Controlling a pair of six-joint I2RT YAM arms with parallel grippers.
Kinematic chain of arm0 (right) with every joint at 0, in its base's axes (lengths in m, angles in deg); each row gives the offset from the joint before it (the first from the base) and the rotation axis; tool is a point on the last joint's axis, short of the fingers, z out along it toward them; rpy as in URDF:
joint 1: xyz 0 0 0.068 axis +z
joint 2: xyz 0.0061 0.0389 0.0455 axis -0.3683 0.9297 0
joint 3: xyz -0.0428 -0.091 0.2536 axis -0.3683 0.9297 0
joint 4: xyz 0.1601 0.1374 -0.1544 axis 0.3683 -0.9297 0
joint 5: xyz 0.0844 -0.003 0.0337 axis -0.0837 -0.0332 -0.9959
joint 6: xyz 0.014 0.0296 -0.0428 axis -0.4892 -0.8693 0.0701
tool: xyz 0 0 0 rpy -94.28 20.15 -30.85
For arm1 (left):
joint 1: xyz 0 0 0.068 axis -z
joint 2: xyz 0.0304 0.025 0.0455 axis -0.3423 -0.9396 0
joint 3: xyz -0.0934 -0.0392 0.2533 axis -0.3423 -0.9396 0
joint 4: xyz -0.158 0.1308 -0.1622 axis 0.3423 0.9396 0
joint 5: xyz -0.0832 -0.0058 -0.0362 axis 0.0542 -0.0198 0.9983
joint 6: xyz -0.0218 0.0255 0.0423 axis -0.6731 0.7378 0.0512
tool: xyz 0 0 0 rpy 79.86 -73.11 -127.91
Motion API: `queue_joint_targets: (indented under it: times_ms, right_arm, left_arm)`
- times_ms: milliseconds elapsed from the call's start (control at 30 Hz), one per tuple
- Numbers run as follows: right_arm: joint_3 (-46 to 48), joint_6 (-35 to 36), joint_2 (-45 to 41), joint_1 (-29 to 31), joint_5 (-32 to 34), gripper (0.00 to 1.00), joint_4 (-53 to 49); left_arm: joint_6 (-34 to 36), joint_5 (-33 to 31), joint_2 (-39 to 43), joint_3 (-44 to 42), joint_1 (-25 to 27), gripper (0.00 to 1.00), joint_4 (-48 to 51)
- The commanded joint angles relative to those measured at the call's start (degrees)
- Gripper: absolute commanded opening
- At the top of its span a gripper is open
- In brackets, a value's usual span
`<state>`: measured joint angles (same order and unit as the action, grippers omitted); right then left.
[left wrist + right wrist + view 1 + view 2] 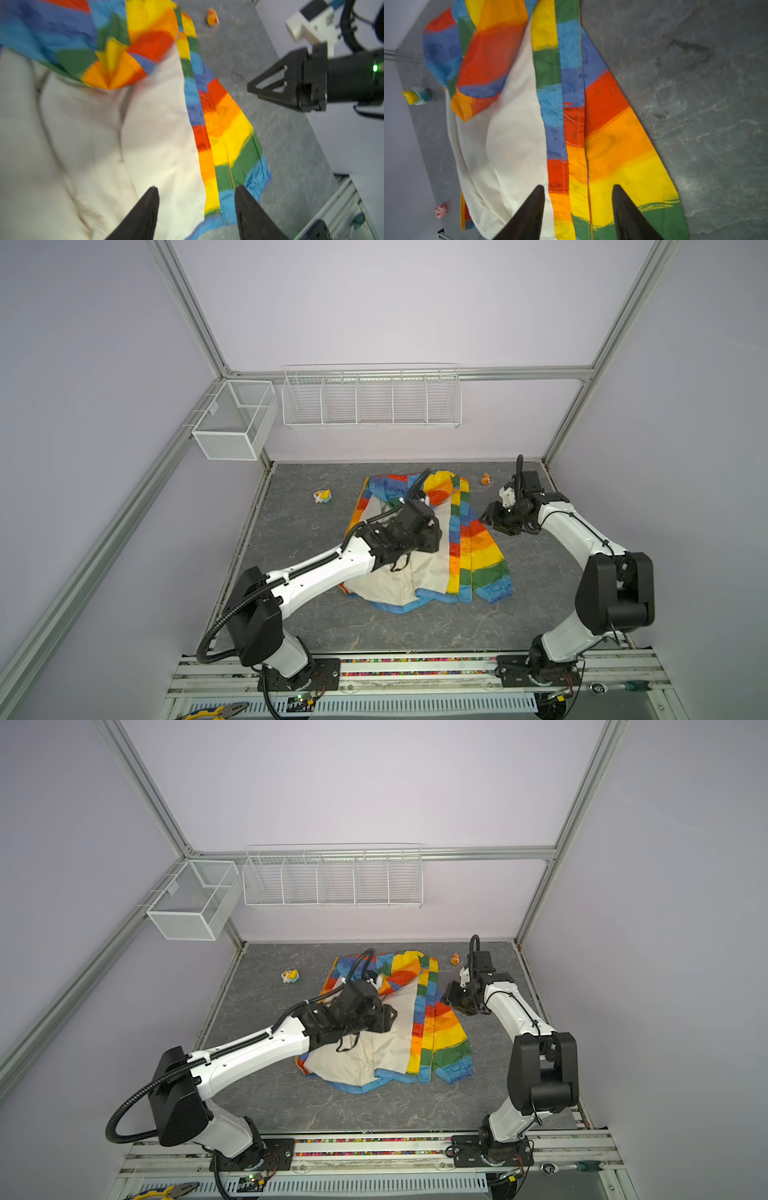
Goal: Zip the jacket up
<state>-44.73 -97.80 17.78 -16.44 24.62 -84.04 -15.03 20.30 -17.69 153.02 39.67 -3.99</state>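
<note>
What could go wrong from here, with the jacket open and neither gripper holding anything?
The left gripper hangs open over the pale lining; closing there would likely pinch lining, not a zipper edge.
On the jacket, the striped front panel lies folded in layers by the open right gripper, which may grab several at once.
The small orange toy beside the right arm could get knocked.

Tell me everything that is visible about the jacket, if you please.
The jacket is thin fabric in broad red, orange, yellow, green and blue stripes. It lies unzipped and spread open on the grey table, pale lining facing up, a striped front panel on the right, its top crumpled at the far end. The left gripper and right gripper are open; neither holds it.
</note>
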Motion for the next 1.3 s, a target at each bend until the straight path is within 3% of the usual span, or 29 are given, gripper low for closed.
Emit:
queue_joint_targets:
  times_ms: [0, 133, 267, 567, 833, 933, 1267]
  right_arm:
    - [5.2, 1.8, -2.3, -0.1, 0.9, 0.53, 1.3]
    - [8.9, 0.9, -3.0, -1.9, -0.4, 0.52, 3.2]
    - [11.0, -0.3, -3.7, -5.5, -3.8, 0.6, 4.4]
    - [14.3, -0.2, -8.6, -13.1, -8.2, 0.7, 4.0]
    - [13.8, 0.2, -11.7, -15.5, -10.0, 0.73, 2.5]
    - [13.9, 0.1, -12.4, -15.9, -10.4, 0.73, 2.2]
    - [13.8, -0.4, -12.8, -15.8, -11.6, 0.67, 2.7]
  left_arm:
    - [-0.9, -1.9, -5.9, 1.6, 6.6, 0.61, 4.2]
    - [-1.6, 0.5, -15.4, 9.7, 11.2, 0.62, 9.7]
    - [-0.9, 1.3, -24.0, 17.9, 14.5, 0.62, 14.4]
    - [-0.9, -1.1, -32.1, 26.4, 16.1, 0.64, 22.1]
    - [-1.5, -2.7, -37.6, 30.3, 16.3, 0.62, 26.6]
    - [-1.8, -4.1, -38.9, 31.6, 16.2, 0.54, 28.4]
    - [-1.0, -4.4, -35.5, 32.9, 15.3, 0.02, 28.1]
